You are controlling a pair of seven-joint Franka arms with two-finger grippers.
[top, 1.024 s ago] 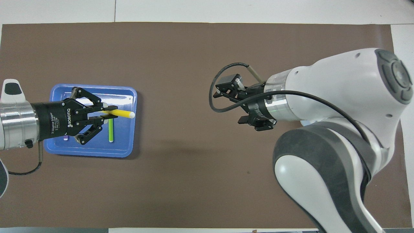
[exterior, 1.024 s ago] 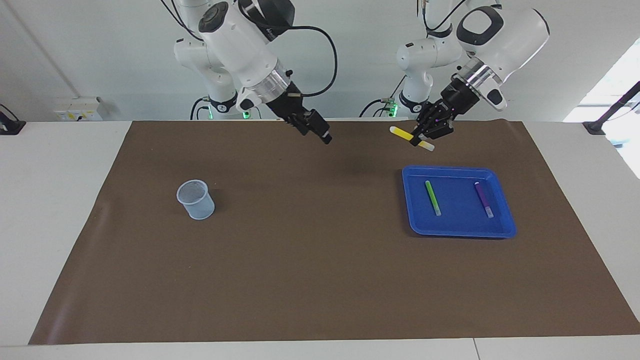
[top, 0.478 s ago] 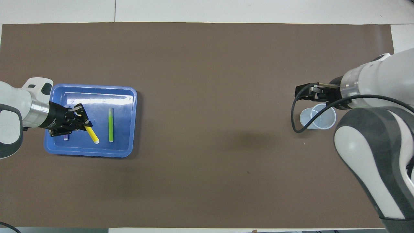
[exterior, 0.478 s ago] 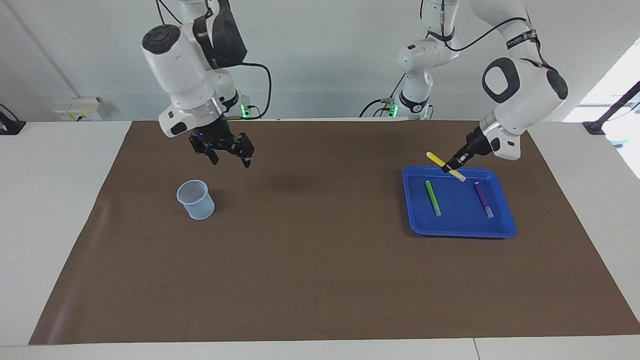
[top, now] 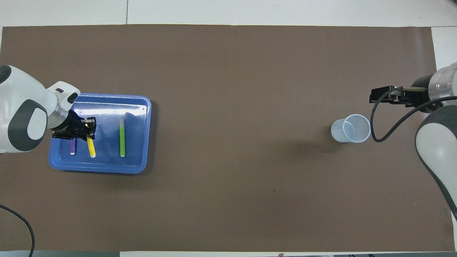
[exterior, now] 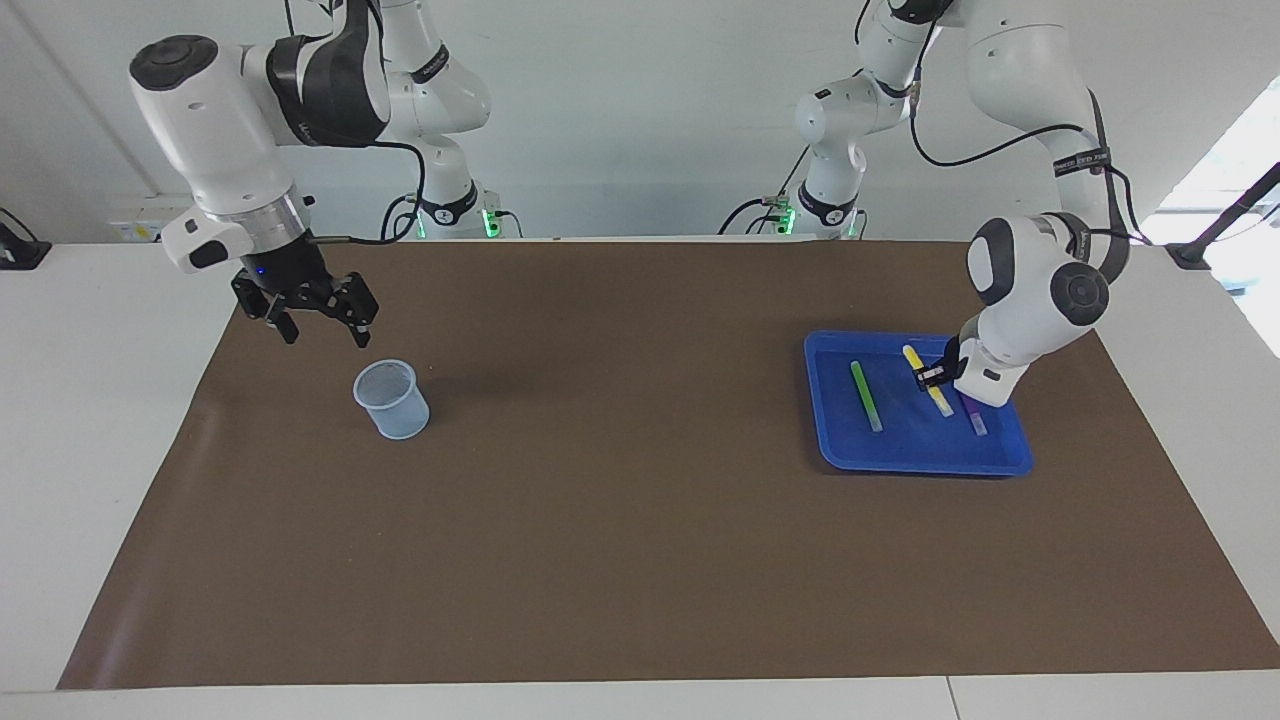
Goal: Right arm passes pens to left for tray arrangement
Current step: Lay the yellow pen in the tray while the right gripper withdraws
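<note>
The yellow pen [exterior: 927,380] sits low in the blue tray [exterior: 840,455], at the right of the facing frame, between the green pen [exterior: 866,396] and the purple pen [exterior: 975,416]. Its long axis runs up and down the frame, roughly parallel to both neighbours. We see our left tool [exterior: 934,375] clamped on it near its middle, right over the tray floor, so a release here should lay it down in line. Our right tool [exterior: 318,312], fingers apart, is moving away at the upper left above the surface, just above the pale cup [exterior: 391,399].
</note>
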